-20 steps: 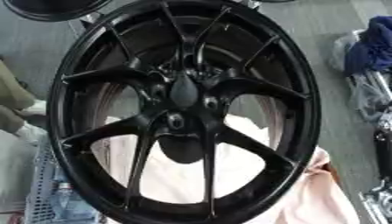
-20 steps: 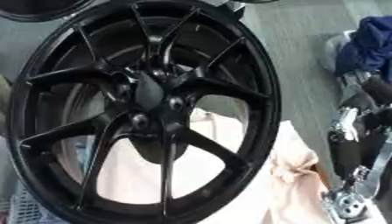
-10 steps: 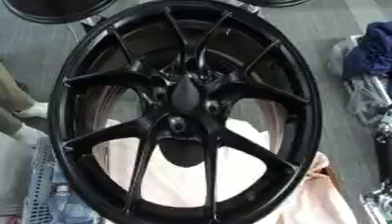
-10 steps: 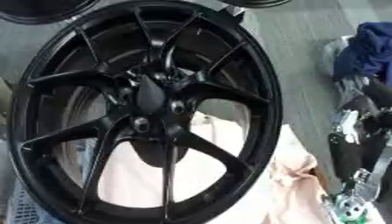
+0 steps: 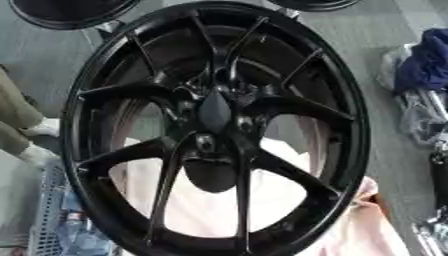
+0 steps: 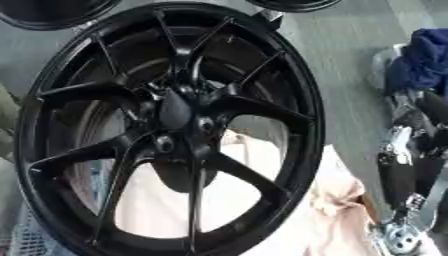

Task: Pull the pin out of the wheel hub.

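Observation:
A large black multi-spoke wheel point(image 5: 214, 125) fills the middle of both views, lying tilted on a pale pink cloth. Its hub point(image 5: 214, 112) has a dark oval centre cap with bolt holes around it. Just below the cap, a small round greyish piece point(image 5: 206, 143) sits in one hole; I cannot tell whether it is the pin. My right hand point(image 6: 399, 172), black with silver joints, shows at the right edge of both views, well clear of the wheel. No left hand shows in either view.
The pink cloth point(image 6: 337, 210) spreads under the wheel and out to the lower right. A blue garment point(image 6: 427, 65) lies at the upper right. Parts of other black wheels point(image 5: 66, 12) show along the top edge. A mesh basket point(image 5: 48, 220) stands at the lower left.
The whole picture has shifted a little, so the camera moved. The wheel and my right hand show no move of their own.

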Action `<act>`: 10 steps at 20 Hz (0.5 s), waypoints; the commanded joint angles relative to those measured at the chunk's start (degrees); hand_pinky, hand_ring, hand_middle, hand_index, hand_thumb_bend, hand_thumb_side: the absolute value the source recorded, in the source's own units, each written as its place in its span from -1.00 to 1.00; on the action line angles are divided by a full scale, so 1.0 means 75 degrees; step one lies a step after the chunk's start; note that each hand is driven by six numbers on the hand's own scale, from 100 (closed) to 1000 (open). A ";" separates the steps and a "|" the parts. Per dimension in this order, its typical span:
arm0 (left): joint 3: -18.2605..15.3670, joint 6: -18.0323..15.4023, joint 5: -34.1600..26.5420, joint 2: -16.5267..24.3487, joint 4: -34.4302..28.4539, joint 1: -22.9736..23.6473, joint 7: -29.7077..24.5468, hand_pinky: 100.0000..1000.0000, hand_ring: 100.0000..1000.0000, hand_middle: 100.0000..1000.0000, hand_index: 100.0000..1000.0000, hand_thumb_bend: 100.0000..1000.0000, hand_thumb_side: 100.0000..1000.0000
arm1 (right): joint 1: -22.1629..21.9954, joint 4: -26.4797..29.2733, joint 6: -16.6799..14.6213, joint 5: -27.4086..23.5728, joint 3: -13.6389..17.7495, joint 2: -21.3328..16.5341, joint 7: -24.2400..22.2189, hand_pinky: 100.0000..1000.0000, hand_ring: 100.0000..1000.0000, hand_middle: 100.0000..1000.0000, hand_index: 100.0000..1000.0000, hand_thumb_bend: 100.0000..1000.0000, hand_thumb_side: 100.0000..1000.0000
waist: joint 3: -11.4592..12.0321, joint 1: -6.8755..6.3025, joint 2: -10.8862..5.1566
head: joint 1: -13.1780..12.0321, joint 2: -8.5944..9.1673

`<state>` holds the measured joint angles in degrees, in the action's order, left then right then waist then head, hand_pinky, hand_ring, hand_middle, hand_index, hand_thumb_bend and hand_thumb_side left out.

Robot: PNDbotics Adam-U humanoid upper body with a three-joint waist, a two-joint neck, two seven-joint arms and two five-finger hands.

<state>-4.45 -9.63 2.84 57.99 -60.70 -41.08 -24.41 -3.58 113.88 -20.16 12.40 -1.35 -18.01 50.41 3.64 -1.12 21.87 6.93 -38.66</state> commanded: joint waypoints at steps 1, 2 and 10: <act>-0.0123 -0.0026 -0.0528 0.0260 -0.0810 0.0074 0.0329 0.67 0.54 0.34 0.61 -1.00 0.17 | -0.0006 0.0095 -0.0247 -0.0023 0.0087 -0.0209 0.0208 -0.10 0.53 0.44 0.46 -1.00 -0.16 | 0.0032 0.0013 -0.0248 | 0.0004 0.0033; -0.0174 0.0005 -0.0819 0.0246 -0.1235 0.0199 0.0624 0.66 0.52 0.32 0.60 -1.00 0.14 | -0.0011 0.0095 -0.0254 -0.0014 0.0091 -0.0234 0.0208 -0.10 0.53 0.44 0.46 -1.00 -0.16 | 0.0044 0.0028 -0.0248 | 0.0006 0.0026; -0.0479 0.0666 -0.3286 -0.0845 -0.5673 0.2117 0.4158 0.62 0.43 0.23 0.53 -1.00 0.19 | 0.0039 0.0095 -0.0306 0.0025 0.0130 -0.0318 0.0208 -0.09 0.53 0.44 0.46 -1.00 -0.18 | 0.0089 0.0135 -0.0203 | -0.0003 0.0143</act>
<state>-6.66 -5.26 -19.15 51.65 -97.98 -25.05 2.92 -3.50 113.88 -20.41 12.41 -0.96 -19.14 50.16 4.26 0.08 21.84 6.94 -38.51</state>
